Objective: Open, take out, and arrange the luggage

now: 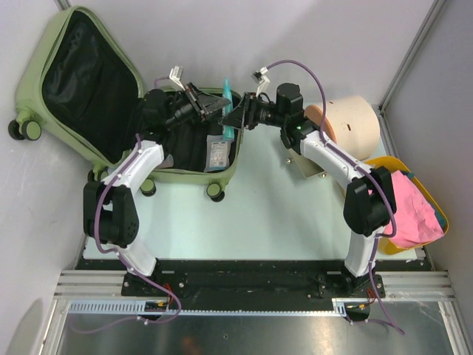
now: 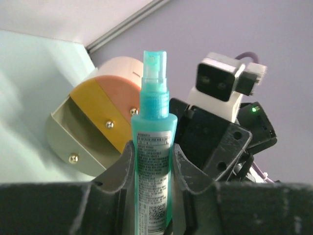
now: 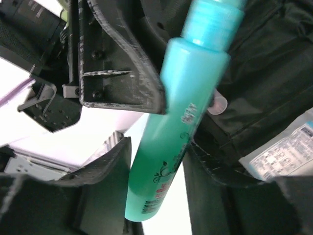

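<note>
The left end effector (image 2: 152,147) and the right end effector (image 3: 159,152) are both bracketing a teal spray bottle (image 2: 152,127) between their fingers, though whether either is actually clamping it cannot be told. The luggage (image 1: 33,78) is lying open directly beneath them, its lid spreading out to the left of the left end effector.
</note>
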`<state>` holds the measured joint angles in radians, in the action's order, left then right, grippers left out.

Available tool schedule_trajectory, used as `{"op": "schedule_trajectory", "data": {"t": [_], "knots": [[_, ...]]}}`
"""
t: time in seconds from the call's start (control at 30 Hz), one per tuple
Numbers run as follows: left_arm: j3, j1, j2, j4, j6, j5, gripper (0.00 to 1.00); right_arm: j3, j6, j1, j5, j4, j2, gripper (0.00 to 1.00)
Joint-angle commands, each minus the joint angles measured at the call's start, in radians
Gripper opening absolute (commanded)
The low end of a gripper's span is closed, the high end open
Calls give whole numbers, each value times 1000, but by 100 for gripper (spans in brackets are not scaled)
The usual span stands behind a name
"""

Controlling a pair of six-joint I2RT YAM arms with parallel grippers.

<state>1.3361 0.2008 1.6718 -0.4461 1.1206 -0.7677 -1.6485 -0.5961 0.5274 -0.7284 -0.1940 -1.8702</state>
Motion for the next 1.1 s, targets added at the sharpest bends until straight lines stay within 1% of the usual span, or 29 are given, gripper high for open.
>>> {"op": "schedule_trajectory", "data": {"t": [0.0,0.03,0.07,0.1,0.13,0.17,0.2,0.23,0.27,0.3,0.33,0.37,0.4,0.43,0.47,0.5,0.57,0.6,0.63,0.67,0.77,0.87,0.9,0.93,1.0,1.07], "knots": [[-12,3,-38,-144,84,-16,1,15,-59,-4,-23,-59,37,37],[-17,3,-40,-146,84,-12,7,13,-51,-7,-8,-36,43,19],[-28,3,-43,-144,85,-10,15,10,-42,-9,6,-16,49,12],[-32,3,-44,-144,82,-10,35,12,-19,-10,17,4,58,6],[-40,3,-47,-146,81,-8,45,10,-4,-12,44,51,75,0],[-58,2,-50,-146,81,-2,56,10,14,-13,61,82,86,0],[-70,0,-63,-138,73,-1,85,15,31,-17,82,114,98,0],[-84,-7,-72,-131,61,2,99,16,82,-17,136,187,126,0],[-110,-12,-83,-114,41,13,100,16,110,-18,170,250,138,0],[-121,-17,-110,-53,-16,25,100,16,137,-20,200,296,152,0],[-130,-27,-122,-11,-56,36,100,18,221,-20,283,394,166,0],[-135,-32,-139,35,-105,51,100,16,258,-18,335,453,186,0],[-138,-35,-153,125,-207,79,100,12,303,-17,390,511,192,0],[-135,-35,-184,182,-263,103,100,7,333,-18,519,624,195,0],[-135,-35,-198,223,-309,126,100,10,366,-20,590,669,209,0],[-146,-37,-211,248,-364,142,100,42,383,-26,644,701,223,0],[-178,-35,-253,257,-399,151,100,87,441,-30,792,740,253,0],[-189,-35,-265,259,-416,157,100,102,464,-29,831,749,272,0],[-199,-35,-273,261,-423,162,100,133,484,-32,916,751,279,0],[-216,-35,-290,262,-424,163,100,144,493,-38,957,751,281,0],[-239,-37,-303,265,-426,163,100,159,559,-61,1043,763,258,0],[-249,-35,-313,267,-417,159,100,159,532,-99,1080,798,229,0],[-250,-35,-317,267,-420,160,100,159,526,-112,1069,806,223,0],[-252,-35,-319,267,-420,160,100,159,527,-122,1016,815,211,0],[-253,-35,-323,267,-417,159,100,155,551,-138,985,830,191,0],[-256,-35,-323,267,-413,153,100,110,579,-145,931,857,157,0]]}}
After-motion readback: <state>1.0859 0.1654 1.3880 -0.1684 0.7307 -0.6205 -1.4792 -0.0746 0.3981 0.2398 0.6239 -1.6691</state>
